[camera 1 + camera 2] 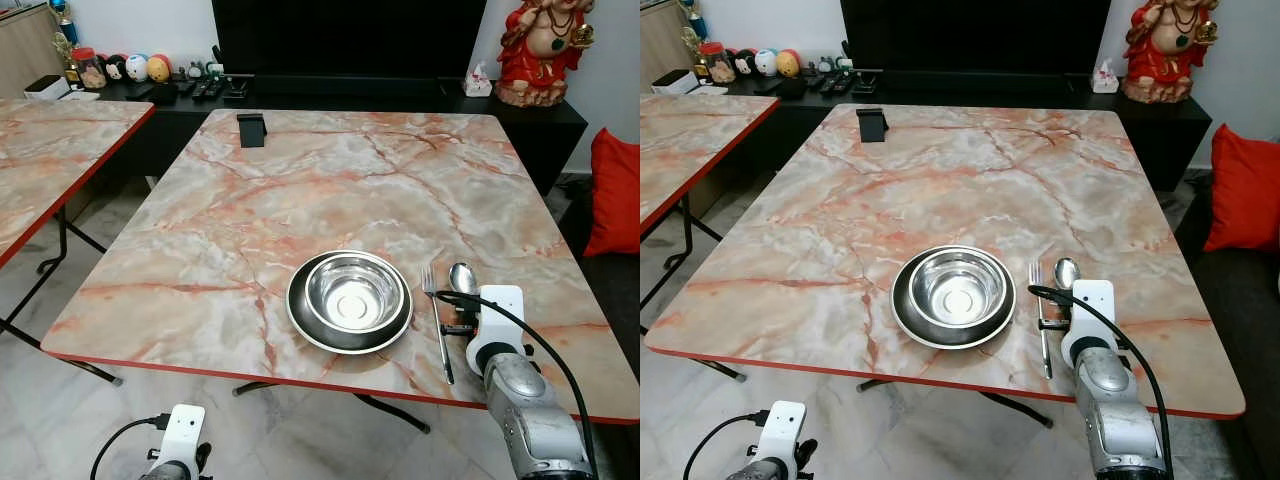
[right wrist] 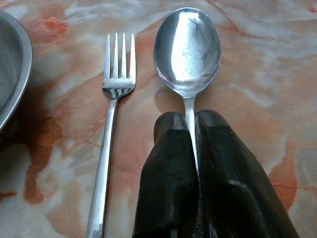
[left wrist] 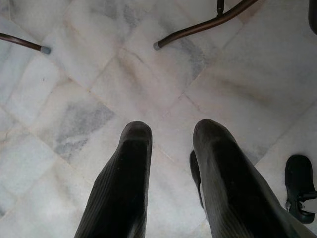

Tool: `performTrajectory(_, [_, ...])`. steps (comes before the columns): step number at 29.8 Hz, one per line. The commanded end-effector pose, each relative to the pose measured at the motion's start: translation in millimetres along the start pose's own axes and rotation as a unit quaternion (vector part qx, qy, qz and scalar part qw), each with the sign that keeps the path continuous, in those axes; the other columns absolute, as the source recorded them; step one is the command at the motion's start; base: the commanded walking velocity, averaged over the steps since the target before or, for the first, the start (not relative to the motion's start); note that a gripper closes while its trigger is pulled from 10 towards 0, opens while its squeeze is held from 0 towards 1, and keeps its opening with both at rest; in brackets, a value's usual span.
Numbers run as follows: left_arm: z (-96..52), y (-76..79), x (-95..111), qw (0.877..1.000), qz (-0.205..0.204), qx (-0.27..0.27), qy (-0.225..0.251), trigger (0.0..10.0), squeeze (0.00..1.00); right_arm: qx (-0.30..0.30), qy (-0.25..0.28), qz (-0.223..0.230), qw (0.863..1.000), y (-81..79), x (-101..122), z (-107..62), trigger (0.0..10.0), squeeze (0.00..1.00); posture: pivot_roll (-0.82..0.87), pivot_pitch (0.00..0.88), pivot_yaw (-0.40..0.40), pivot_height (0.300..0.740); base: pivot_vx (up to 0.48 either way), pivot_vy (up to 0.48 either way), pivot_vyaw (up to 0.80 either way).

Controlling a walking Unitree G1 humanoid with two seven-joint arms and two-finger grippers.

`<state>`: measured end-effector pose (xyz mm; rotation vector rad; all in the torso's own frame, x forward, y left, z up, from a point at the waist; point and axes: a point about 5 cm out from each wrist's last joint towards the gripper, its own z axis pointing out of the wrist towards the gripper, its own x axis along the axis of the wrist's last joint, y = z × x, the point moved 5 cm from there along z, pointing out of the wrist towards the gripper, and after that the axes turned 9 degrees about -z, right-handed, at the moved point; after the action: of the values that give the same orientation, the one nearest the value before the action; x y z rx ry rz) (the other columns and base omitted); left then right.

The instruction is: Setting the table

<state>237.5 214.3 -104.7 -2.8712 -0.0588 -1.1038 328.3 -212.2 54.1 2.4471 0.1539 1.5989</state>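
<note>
A steel bowl (image 1: pixel 355 292) sits in a dark plate (image 1: pixel 297 318) near the front edge of the marble table (image 1: pixel 300 180). A fork (image 1: pixel 437 320) lies just right of the plate, and a spoon (image 1: pixel 463 277) lies right of the fork, parallel to it. My right gripper (image 2: pixel 190 121) is low over the table, shut on the spoon (image 2: pixel 187 49) by its handle, with the bowl end pointing away. The fork (image 2: pixel 116 99) rests free beside it. My left gripper (image 3: pixel 171 131) hangs open over the marble floor, holding nothing.
A black stand (image 1: pixel 251 129) is at the table's far edge. A second marble table (image 1: pixel 50 150) is on the left, and a red cushion (image 1: pixel 615 190) on the right. A dark console with a red statue (image 1: pixel 545 50) lines the back wall. A table leg (image 3: pixel 208 22) crosses the floor.
</note>
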Motion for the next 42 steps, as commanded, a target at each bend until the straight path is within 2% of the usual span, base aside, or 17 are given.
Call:
performTrajectory(1, [0.7,0.8,3.9,1.000,0.003,-0.001,0.006,10.0,0.00,0.008,-0.016,-0.002,1.000,-5.7,-5.6,1.5,10.0,0.00,-0.03,0.000,0.012,0.740,0.000,0.000,0.00])
performTrajectory(13, [0.7,1.0,3.7,1.000,0.002,-0.001,0.006,10.0,0.00,0.009,-0.022,-0.001,1.000,-6.8,-7.2,1.3,10.0,0.00,-0.03,0.000,0.012,0.740,0.000,0.000,0.00])
performTrajectory(14, [0.7,1.0,3.5,1.000,0.002,-0.001,0.005,10.0,0.00,0.008,-0.023,-0.002,1.000,-6.6,-7.5,1.3,10.0,0.06,-0.03,0.000,0.012,0.740,0.000,0.000,0.00])
performTrajectory(22, [0.3,0.2,1.7,1.000,0.002,0.001,0.003,10.0,0.00,0.003,-0.028,-0.002,1.000,-4.6,-8.6,2.3,10.0,0.07,-0.03,0.000,0.011,0.740,0.000,0.000,0.00])
performTrajectory(23, [0.3,0.0,1.5,1.000,0.002,0.001,0.003,10.0,0.00,0.003,-0.028,-0.003,1.000,-4.7,-8.7,2.3,10.0,0.12,-0.03,0.000,0.011,0.740,0.000,0.000,0.00])
performTrajectory(24, [0.2,-0.3,1.2,1.000,0.003,0.001,0.002,10.0,0.00,0.004,-0.029,-0.003,1.000,-4.7,-9.3,2.4,10.0,0.40,-0.03,0.000,0.012,0.740,0.000,0.000,0.00])
performTrajectory(25, [0.2,-0.5,1.1,1.000,0.003,0.001,0.002,10.0,0.00,0.004,-0.029,-0.003,1.000,-4.6,-9.7,2.4,10.0,0.40,-0.03,0.000,0.012,0.740,0.000,0.000,0.00])
performTrajectory(26, [0.1,-0.7,0.9,1.000,0.003,0.001,0.002,10.0,0.00,0.004,-0.030,-0.003,1.000,-4.7,-10.0,2.5,10.0,0.53,-0.03,0.000,0.012,0.740,0.000,0.000,0.00])
performTrajectory(27, [0.1,-0.8,0.9,1.000,0.003,0.002,0.001,10.0,0.00,0.005,-0.031,-0.003,1.000,-4.7,-10.2,2.5,10.0,0.53,-0.03,0.000,0.012,0.740,0.000,0.000,0.00])
performTrajectory(28, [0.1,-1.0,0.8,1.000,0.003,0.002,0.001,10.0,0.00,0.005,-0.031,-0.003,1.000,-5.0,-10.3,2.4,10.0,0.70,-0.03,0.000,0.014,0.740,0.000,0.000,0.00])
performTrajectory(42, [-0.3,-2.3,-0.8,1.000,0.003,0.003,-0.001,10.0,0.00,0.012,-0.035,-0.003,0.999,-9.8,-11.9,2.3,10.0,0.67,-0.03,0.000,0.013,0.740,0.000,0.000,0.00])
